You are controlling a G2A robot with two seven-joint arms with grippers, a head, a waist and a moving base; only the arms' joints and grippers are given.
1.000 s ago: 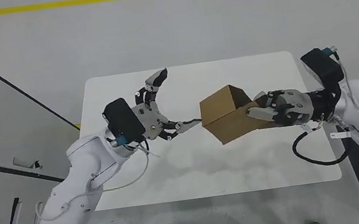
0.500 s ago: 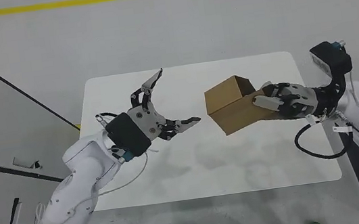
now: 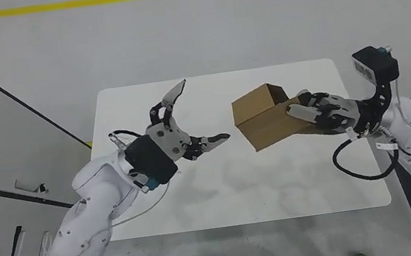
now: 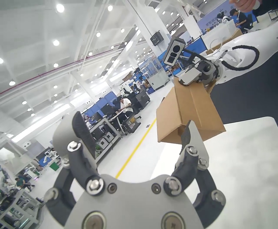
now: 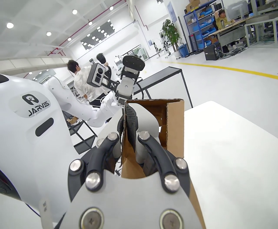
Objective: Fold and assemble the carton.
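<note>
Table [image 3: 276, 189]: white, with both arms over it. Carton [image 3: 260, 117]: held off the tabletop on the right side, an open-ended sleeve. Its long axis runs roughly gripper to gripper, slightly skewed. Right gripper [image 3: 302, 110]: clamped on one wall at its own end of the carton, arm coming in from the right edge. Left gripper [image 3: 200, 114]: fingers spread wide, empty, facing the carton's other open end but apart from it. Your free arm for the flaps is probably the left.

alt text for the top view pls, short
Seen from above, the right gripper is shut on one wall of an open brown carton, holding it over the right half of a white table. The left gripper is wide open, pointing toward the carton with a gap between them.
</note>
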